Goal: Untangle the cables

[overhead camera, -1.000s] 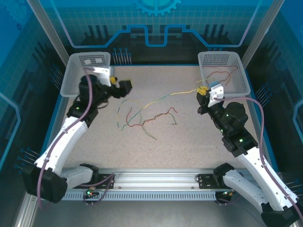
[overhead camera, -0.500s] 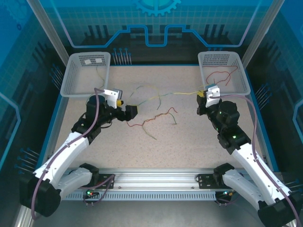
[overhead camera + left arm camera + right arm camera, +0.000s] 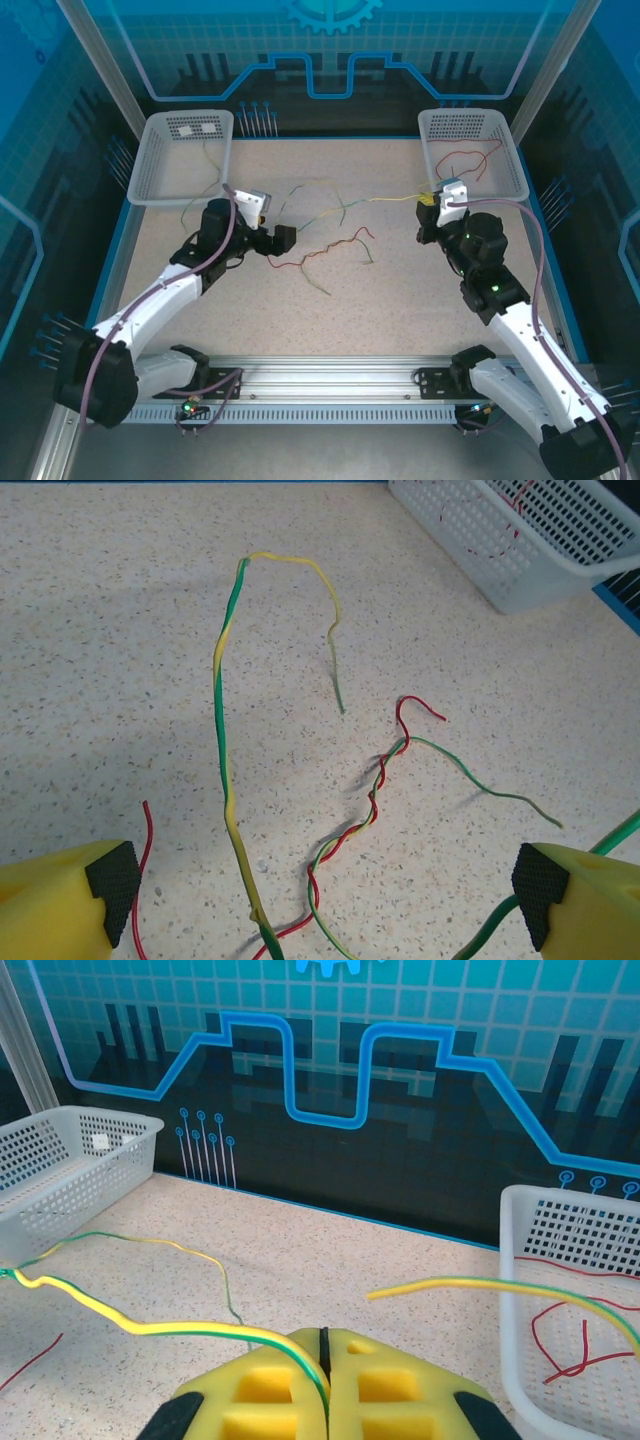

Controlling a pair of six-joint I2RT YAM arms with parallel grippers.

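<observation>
- Top view: a thin yellow-green striped cable (image 3: 385, 197) runs left-right across the speckled tabletop (image 3: 400, 300) from the right fingers (image 3: 428, 197). A wavy red cable (image 3: 330, 248) also lies left-right, apparently just beside the left fingers (image 3: 283, 238).
- Left wrist: the left fingers (image 3: 110, 880) are spread wide and empty. The striped cable (image 3: 220, 730) stretches away from them.
- Right wrist: the right fingers (image 3: 260, 1390) are pressed together on the striped cable (image 3: 150, 1328), which trails left.

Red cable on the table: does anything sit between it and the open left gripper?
The striped cable does. The left gripper hangs open over the red cable, with a green cable twisted round it.
</observation>
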